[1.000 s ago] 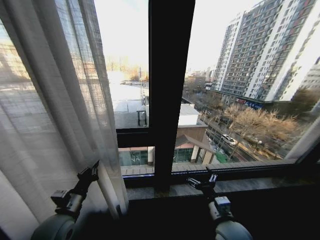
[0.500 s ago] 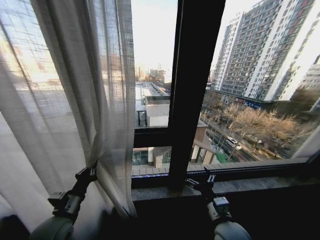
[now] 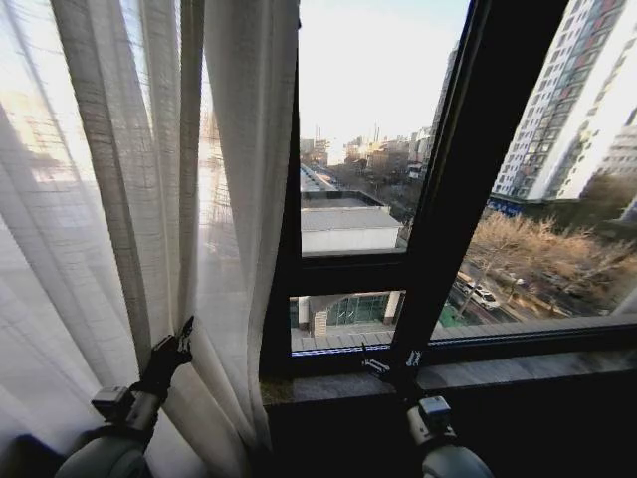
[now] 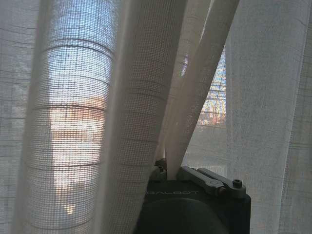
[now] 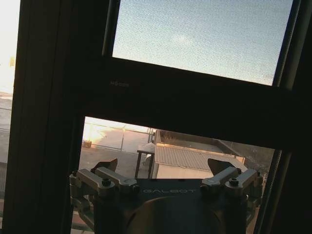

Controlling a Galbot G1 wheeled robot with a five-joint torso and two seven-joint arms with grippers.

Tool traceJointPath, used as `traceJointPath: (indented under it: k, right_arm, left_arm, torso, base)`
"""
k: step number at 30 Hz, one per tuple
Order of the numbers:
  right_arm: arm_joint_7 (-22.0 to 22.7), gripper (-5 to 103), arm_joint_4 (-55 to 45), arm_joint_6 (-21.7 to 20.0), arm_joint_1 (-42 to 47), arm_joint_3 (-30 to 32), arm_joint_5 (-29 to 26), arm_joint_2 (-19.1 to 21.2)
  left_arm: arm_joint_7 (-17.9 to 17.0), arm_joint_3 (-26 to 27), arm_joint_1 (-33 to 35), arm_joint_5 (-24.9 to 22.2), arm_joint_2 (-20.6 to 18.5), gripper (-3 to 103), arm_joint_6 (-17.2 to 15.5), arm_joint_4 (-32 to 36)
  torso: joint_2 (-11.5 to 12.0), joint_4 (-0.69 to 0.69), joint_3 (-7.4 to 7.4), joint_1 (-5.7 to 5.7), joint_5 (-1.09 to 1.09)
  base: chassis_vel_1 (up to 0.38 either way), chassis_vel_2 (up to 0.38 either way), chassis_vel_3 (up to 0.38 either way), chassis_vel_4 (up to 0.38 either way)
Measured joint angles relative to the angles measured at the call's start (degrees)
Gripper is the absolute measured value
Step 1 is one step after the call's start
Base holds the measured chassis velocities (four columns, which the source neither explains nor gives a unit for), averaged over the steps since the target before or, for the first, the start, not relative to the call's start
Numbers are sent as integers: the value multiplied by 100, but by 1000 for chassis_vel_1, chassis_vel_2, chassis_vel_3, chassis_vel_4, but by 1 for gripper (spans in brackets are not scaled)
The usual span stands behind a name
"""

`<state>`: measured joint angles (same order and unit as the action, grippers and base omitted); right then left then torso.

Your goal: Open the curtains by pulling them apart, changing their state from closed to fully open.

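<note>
Sheer white curtains [image 3: 129,199]: gathered at the window's left edge, glass to the right bare. My left gripper [image 3: 171,346] is clamped on a pleat. Right gripper [image 3: 390,362], fingers apart, waits over the sill [image 3: 518,370]. Step: dragging leftward; next, I judge, release the pleat.

This is a room high up in a city building. At 9 o'clock hang sheer white curtains [image 3: 149,199]. From 12 to 3 o'clock, a dark window frame [image 3: 468,169] shows apartment towers [image 3: 587,110] and rooftops [image 3: 348,217] below.
</note>
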<state>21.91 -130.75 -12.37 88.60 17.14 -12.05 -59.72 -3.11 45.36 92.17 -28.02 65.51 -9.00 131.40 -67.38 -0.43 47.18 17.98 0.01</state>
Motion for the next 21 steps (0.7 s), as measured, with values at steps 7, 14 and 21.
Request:
traceJointPath:
  k: [7, 14, 21]
  right_arm:
    - [0, 100, 0, 1, 3, -42, 23, 12]
    - [-2, 100, 12, 1, -10, -72, 63, 20]
    - [-2, 100, 23, -1, -33, -170, 75, 9]
  left_arm:
    - [-7, 26, 38, 22, 52, 0, 5, 48]
    - [-17, 34, 64, 46, 79, 0, 6, 75]
    - [-43, 78, 99, 50, 101, 0, 13, 111]
  torso:
    - [0, 0, 0, 0, 2]
    - [0, -1, 0, 0, 1]
    - [0, -1, 0, 0, 1]
  base:
    - [352, 338, -342, -344]
    - [356, 349, -350, -356]
    - [356, 360, -359, -355]
